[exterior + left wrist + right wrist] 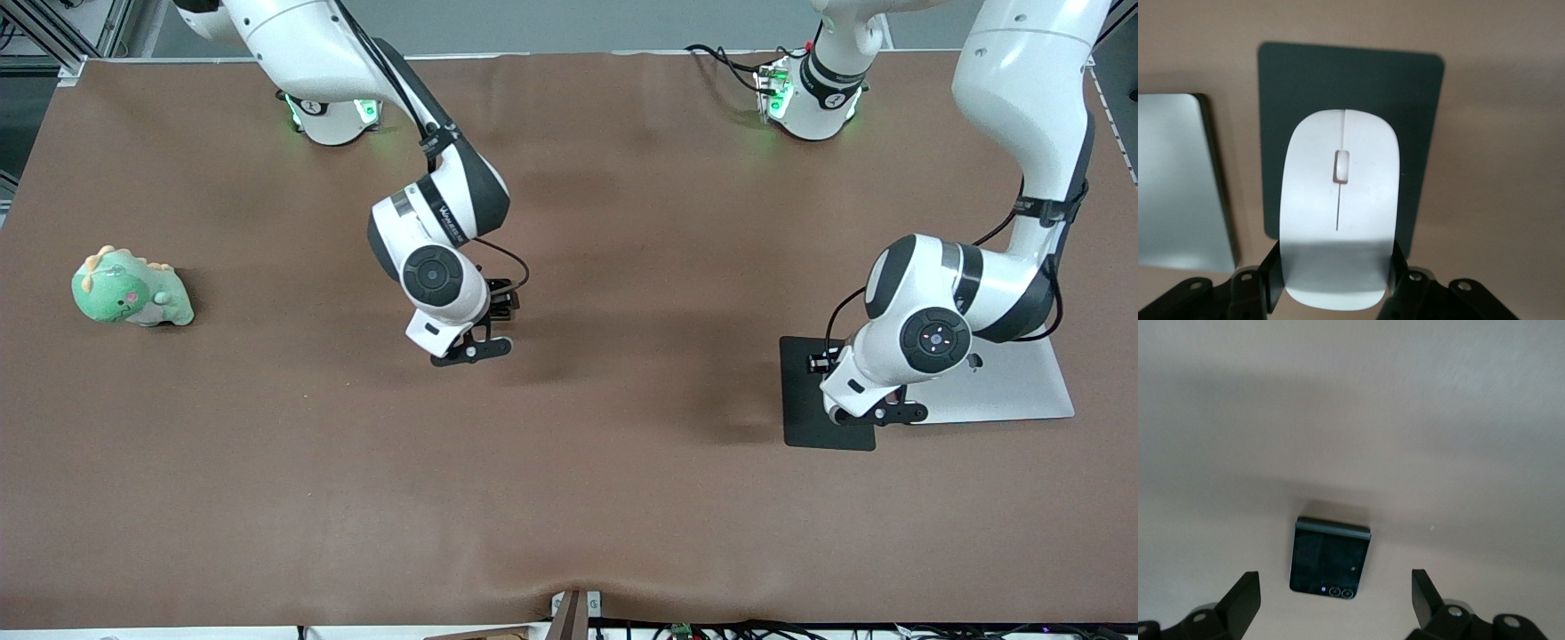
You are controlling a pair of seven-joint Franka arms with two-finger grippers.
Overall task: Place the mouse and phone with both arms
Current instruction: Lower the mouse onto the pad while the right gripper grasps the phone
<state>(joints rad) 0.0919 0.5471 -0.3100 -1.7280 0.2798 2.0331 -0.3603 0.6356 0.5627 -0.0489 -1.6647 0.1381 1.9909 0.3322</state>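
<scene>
Two arms share the brown table (569,498) as we look on: the left gripper (1336,283) hangs over the black mouse pad (1418,87), its fingers (1268,270) clamped on the sides of the white mouse (1338,207), with a silver laptop (1175,180) lying just beside the pad. Over the middle of the table, the right gripper (1335,600) hovers with its fingers (1241,600) spread wide apart above the phone (1330,557), which lies flat on the cloth. Near the right arm's end of the table we see a green plush dinosaur (132,288), well apart from both arms.
</scene>
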